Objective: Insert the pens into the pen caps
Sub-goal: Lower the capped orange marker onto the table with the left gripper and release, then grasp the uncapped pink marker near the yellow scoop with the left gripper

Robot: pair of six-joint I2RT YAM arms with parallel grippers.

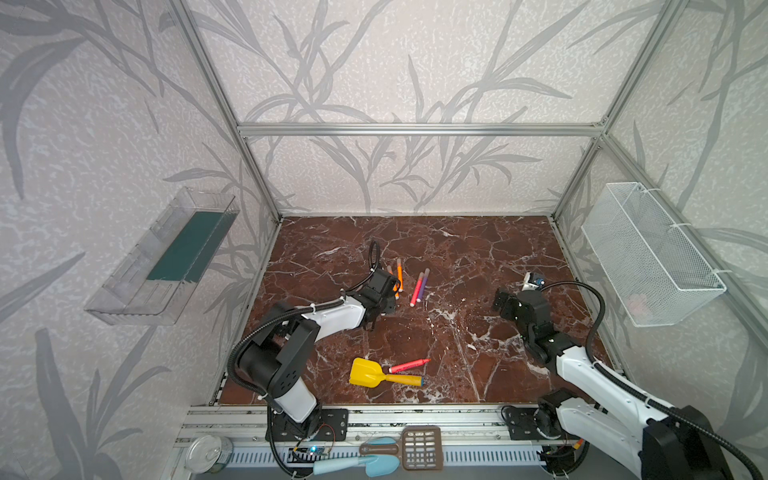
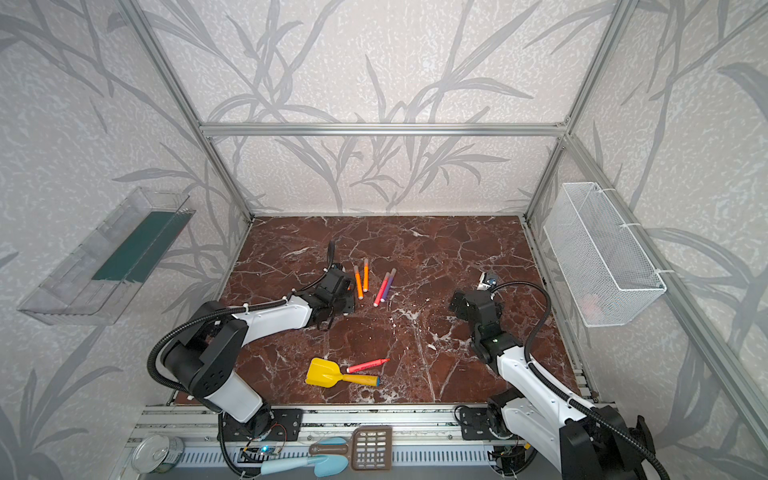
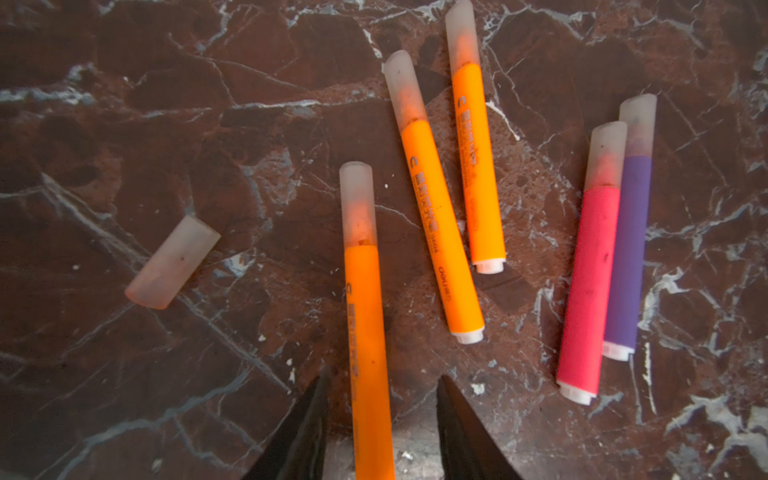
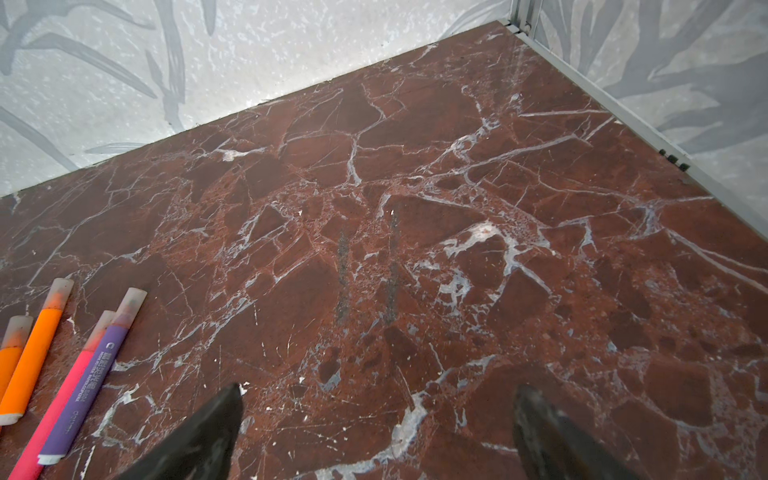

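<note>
In the left wrist view my left gripper (image 3: 382, 376) is open, its jaws standing either side of a capped orange pen (image 3: 365, 332) without touching it. Two more capped orange pens (image 3: 436, 232) (image 3: 478, 166) lie beside it, then a pink pen (image 3: 590, 282) and a purple pen (image 3: 629, 249), each wearing a pale cap. One loose pen cap (image 3: 172, 262) lies apart on the marble. An uncapped red pen (image 1: 409, 365) rests near the front in both top views. My right gripper (image 4: 380, 388) hangs open and empty over bare marble at the right (image 1: 498, 300).
A yellow toy shovel (image 1: 365, 372) lies against the red pen. A white wire basket (image 1: 648, 257) hangs on the right wall and a clear tray (image 1: 166, 257) on the left wall. A tin can (image 1: 208, 453) and plastic scoops (image 1: 419, 448) sit on the front rail.
</note>
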